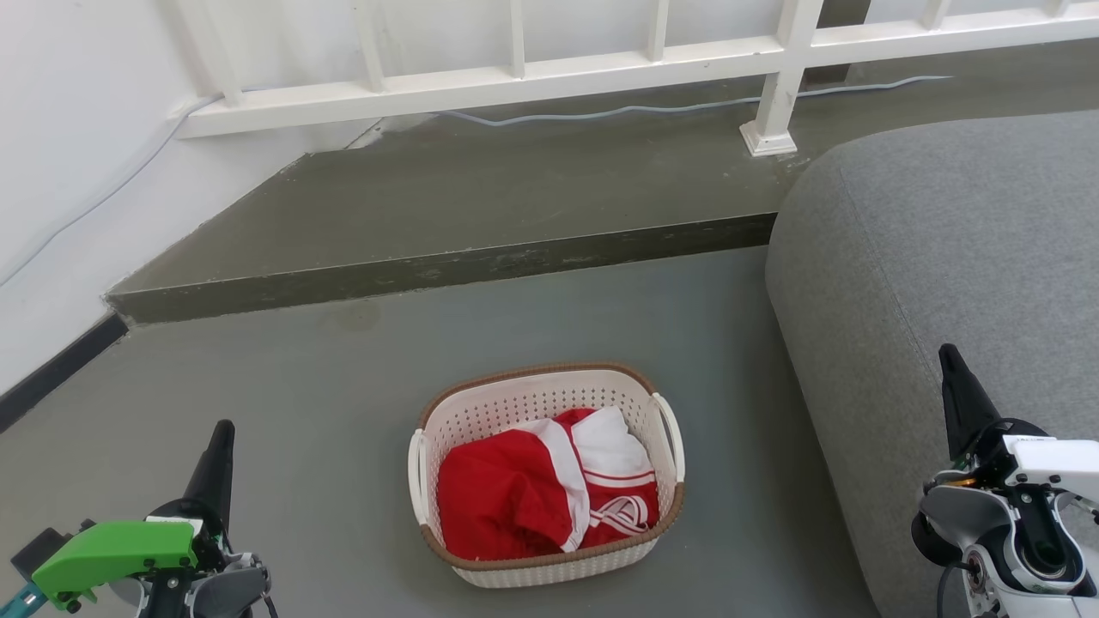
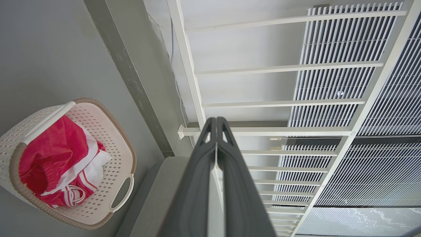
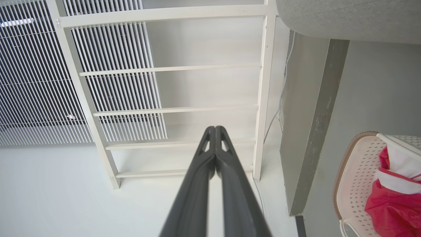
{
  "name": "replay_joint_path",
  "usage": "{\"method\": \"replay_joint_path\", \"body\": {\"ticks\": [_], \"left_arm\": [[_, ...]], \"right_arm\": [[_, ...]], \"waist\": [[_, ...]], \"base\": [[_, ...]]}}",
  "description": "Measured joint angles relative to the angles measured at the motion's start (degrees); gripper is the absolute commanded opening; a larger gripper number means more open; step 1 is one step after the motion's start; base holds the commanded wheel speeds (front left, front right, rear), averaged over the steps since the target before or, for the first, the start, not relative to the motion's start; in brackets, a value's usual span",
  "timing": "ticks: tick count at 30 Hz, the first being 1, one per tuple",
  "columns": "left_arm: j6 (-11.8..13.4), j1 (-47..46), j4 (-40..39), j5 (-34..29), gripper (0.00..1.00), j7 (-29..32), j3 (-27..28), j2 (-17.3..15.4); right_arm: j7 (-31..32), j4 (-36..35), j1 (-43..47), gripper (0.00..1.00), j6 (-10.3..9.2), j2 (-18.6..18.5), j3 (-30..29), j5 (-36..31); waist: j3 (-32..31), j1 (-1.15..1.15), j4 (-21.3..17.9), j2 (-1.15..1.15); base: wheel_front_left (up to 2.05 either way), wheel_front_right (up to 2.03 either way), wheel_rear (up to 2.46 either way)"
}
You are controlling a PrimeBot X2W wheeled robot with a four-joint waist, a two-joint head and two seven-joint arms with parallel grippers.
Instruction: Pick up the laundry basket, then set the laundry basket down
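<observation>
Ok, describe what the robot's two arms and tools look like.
Left tool: long dark tapering fingers, slotted near the tips, with a bright green cover behind them. Right tool: the same dark fingers, on a white-and-grey wrist.

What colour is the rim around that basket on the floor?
The rim of the basket is brown, woven-looking; head view shows it best.

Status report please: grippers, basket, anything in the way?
Left gripper shut, right gripper shut, both empty. Laundry basket on floor, untouched, red clothes inside. Grey sofa close beside it.
</observation>
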State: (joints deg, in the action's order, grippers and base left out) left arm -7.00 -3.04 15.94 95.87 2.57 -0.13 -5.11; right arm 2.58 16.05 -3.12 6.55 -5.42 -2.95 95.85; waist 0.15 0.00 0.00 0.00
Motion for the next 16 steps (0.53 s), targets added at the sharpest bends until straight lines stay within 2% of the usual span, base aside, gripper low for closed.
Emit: {"method": "replay_joint_path", "body": {"ticks": [16], "left_arm": [[-0.01,-0.03,0.02,0.0,0.0,0.24,0.08,0.02]], "right_arm": [[0.01,0.02,-0.01,0.0,0.0,0.04,-0.12,0.0]], "waist": [[0.0,0.0,0.0,0.0]], "base": [[0.0,0.0,0.0]]}}
